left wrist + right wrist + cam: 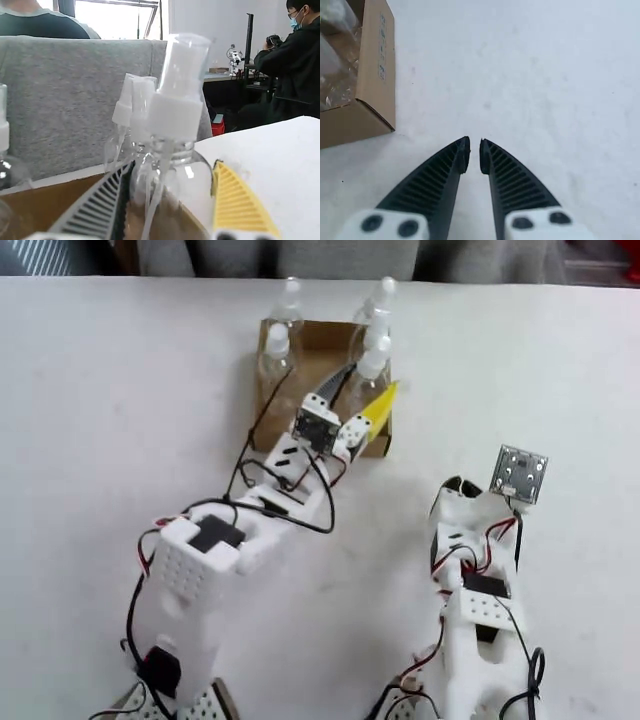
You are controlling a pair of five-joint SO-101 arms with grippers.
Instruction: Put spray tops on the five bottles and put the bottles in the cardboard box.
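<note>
Left hand (372,382): black and yellow fingers clamped on either side of a bottle (175,125). The bottle has a clear body with a white spray top fitted and stands upright inside the cardboard box (318,345), on the side nearer the other arm. Other capped bottles (276,348) stand in the box behind and beside it. Right hand (474,155): closed on nothing, low over the white bench (545,75), near the box's corner.
</note>
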